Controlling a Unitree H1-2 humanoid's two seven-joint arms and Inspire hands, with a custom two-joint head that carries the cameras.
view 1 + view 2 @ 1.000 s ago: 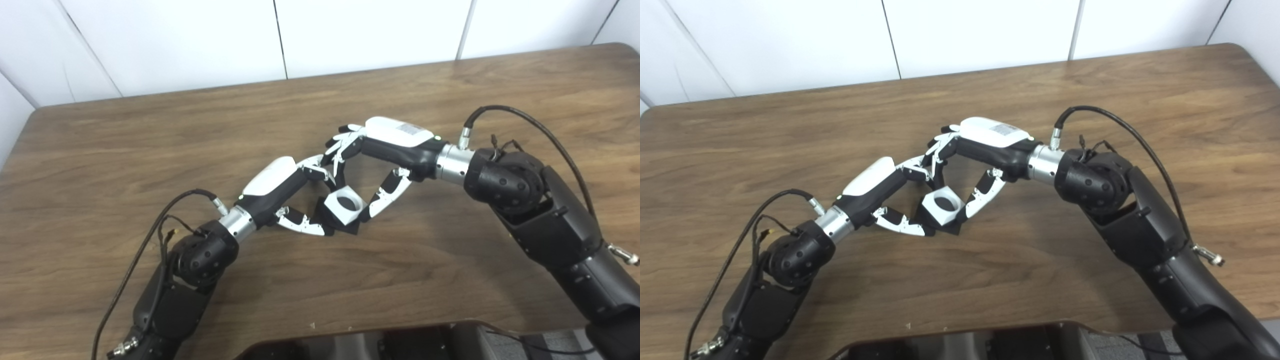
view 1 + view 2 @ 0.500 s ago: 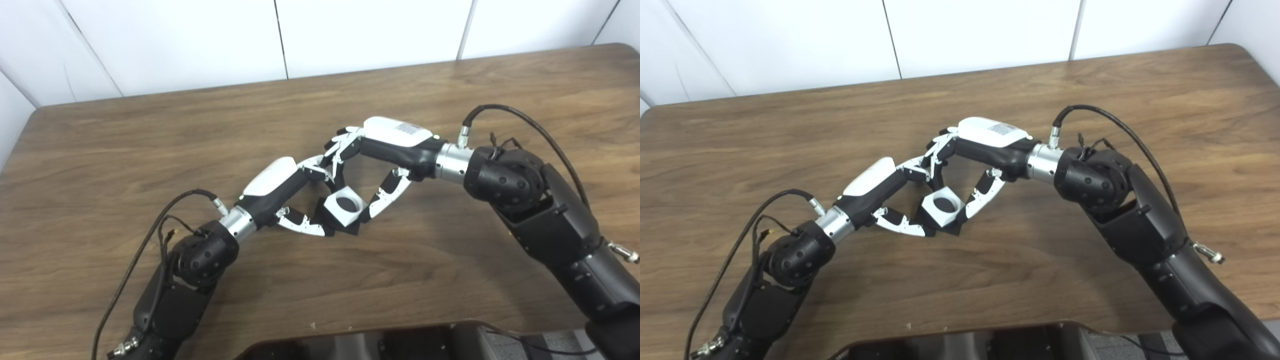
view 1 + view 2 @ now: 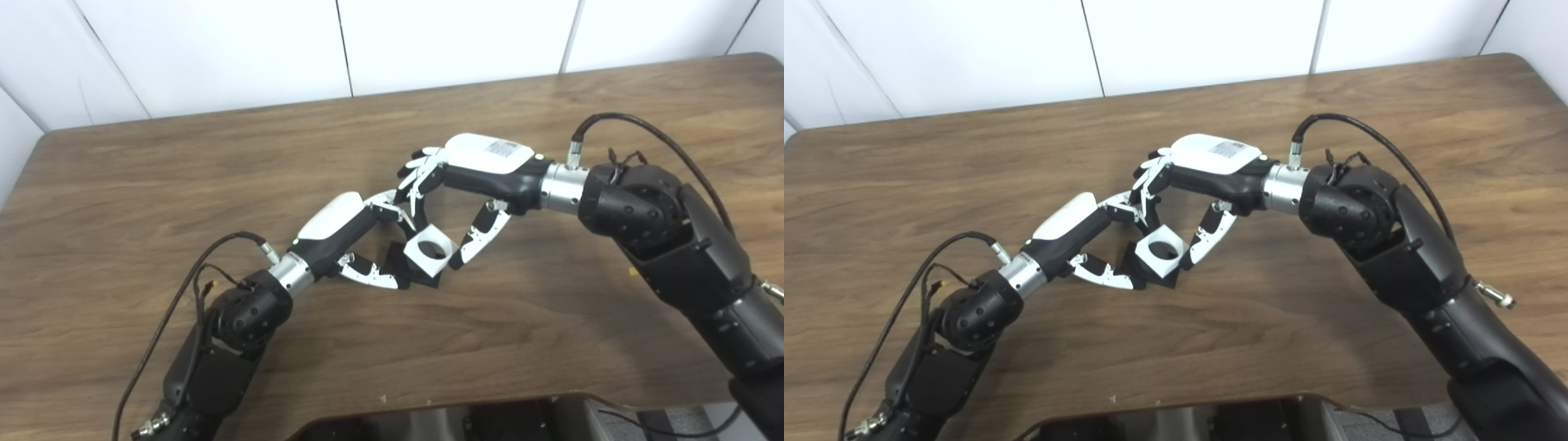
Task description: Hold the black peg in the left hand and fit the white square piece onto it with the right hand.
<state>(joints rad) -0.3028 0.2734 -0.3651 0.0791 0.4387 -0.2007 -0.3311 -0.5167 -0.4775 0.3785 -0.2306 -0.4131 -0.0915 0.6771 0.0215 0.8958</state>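
Note:
The black peg piece (image 3: 407, 272) rests on the wooden table (image 3: 184, 165) near its middle, with my left hand (image 3: 361, 245) shut on it from the left. The white square piece (image 3: 430, 248), with a round hole in its middle, sits tilted on top of the black piece. My right hand (image 3: 456, 196) is shut on the white piece, thumb on its right side and fingers on its far side. The peg itself is hidden under the white piece. The same scene shows in the right eye view, with the white piece (image 3: 1165, 248) over the black piece (image 3: 1145, 272).
The table's far edge meets a white panelled wall (image 3: 429, 37). A dark part of the robot's body (image 3: 465, 419) shows at the bottom edge. Cables (image 3: 184, 288) loop off both wrists.
My right hand has risen a little and tilted, lifting and shifting the white piece slightly up and to the right on the black piece. The left hand has not moved.

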